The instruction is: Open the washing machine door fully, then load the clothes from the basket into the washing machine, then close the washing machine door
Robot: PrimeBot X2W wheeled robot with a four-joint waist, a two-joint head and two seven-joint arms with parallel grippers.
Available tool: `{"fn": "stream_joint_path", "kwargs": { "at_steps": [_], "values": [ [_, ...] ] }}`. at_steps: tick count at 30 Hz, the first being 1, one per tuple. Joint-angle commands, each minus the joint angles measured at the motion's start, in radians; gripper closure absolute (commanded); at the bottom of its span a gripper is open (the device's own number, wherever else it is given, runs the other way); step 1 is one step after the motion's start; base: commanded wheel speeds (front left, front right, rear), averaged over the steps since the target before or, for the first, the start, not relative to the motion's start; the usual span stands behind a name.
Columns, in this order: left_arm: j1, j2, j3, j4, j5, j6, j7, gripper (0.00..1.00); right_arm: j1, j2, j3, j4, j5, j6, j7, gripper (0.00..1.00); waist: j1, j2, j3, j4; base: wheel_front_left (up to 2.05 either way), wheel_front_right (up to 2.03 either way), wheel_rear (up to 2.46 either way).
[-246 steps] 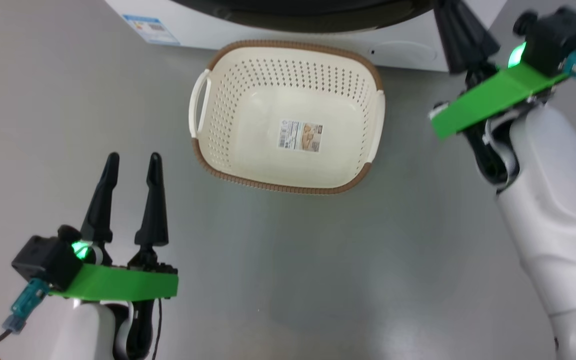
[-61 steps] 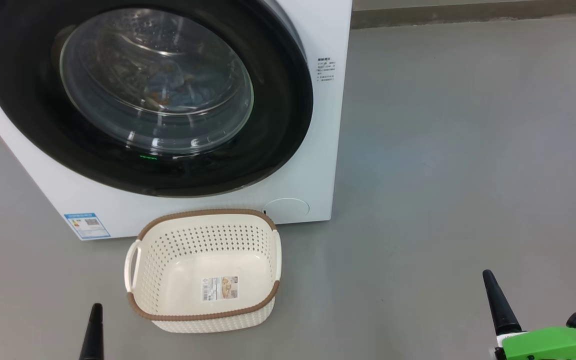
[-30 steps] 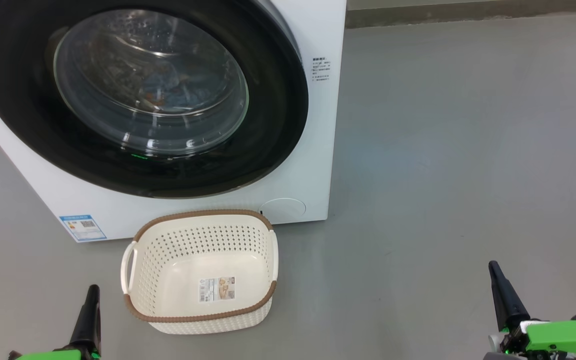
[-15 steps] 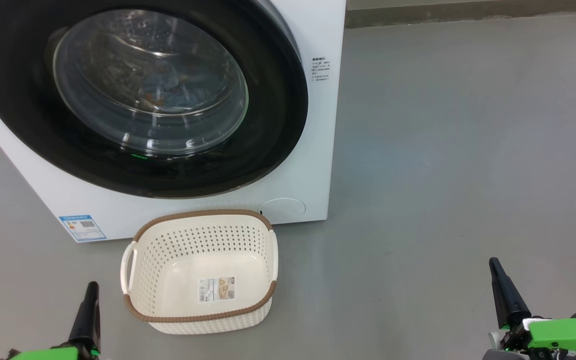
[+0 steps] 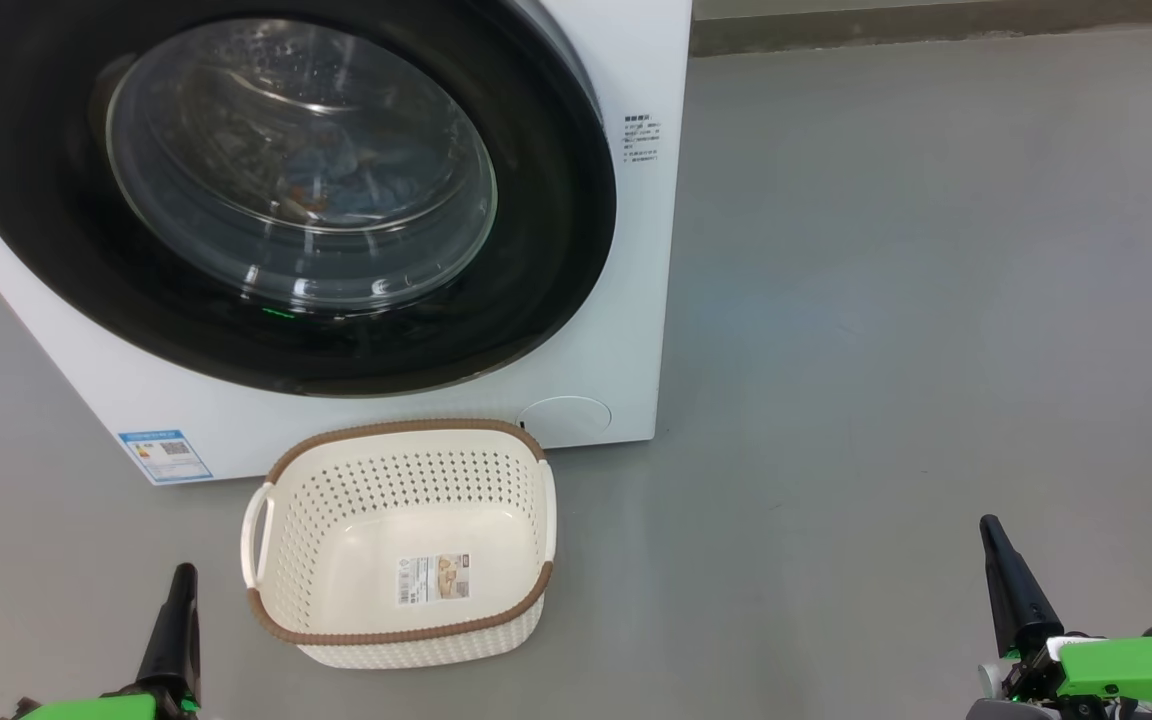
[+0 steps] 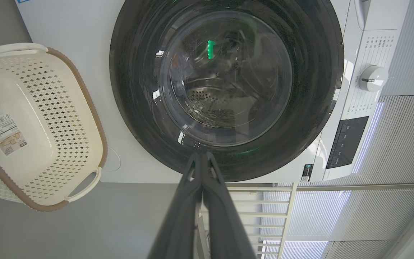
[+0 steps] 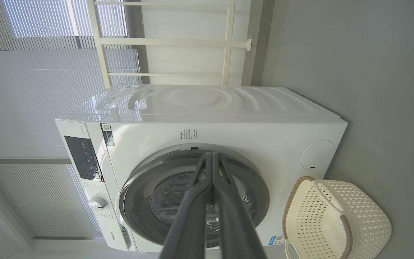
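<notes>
One large white front-loading washing machine [image 5: 641, 300] stands on the grey floor [image 5: 886, 350]. Its one large round glossy black door [image 5: 561, 230] lies shut against the front. Through the door's bulging clear glass window [image 5: 236, 150], one small bundle of light blue cloth with orange marks [image 5: 361, 185] shows inside the drum. One blue energy sticker [image 5: 165, 455] sits at the machine's lower corner, and one white control knob [image 6: 372, 77] sits on its panel.

One small cream-white perforated plastic basket with a brown woven-look rim [image 5: 406, 428] stands upright on the floor, just in front of the machine below the door. It has two white side handles, one on each side [image 5: 256, 530], and one label sticker [image 5: 433, 579] on its bare bottom.

Two hands are in view. The left hand [image 5: 185, 578] is at the lower left, near the basket's left side but apart from it. The right hand [image 5: 989, 530] is at the lower right, well apart from the basket and the machine. Each hand has its two long dark fingers pressed together and holds nothing.

Against the frame of about eight seconds ago, the head camera has lifted from looking down on the basket to facing the door. The left hand's fingers, apart then, are now together. The right hand, then beside the machine's front, is now well clear of it. The basket is bare in both.
</notes>
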Motion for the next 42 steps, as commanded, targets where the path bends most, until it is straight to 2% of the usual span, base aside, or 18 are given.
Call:
{"fn": "stream_joint_path", "kwargs": {
  "at_steps": [1, 42],
  "values": [
    [-0.041, 0.021, 0.034, -0.019, -0.003, -0.011, 0.006, 1.00, -0.040, -0.007, 0.018, -0.025, 0.004, -0.001, 0.007, 1.00, 0.0000, -0.0001, 0.000, 0.000, 0.00, 0.00, 0.00],
    [-0.041, 0.020, 0.035, -0.019, -0.002, -0.011, 0.007, 1.00, -0.041, -0.003, 0.012, -0.024, -0.001, -0.001, 0.011, 1.00, 0.0000, -0.0001, 0.000, 0.000, 0.00, 0.00, 0.00]
  ]
}}
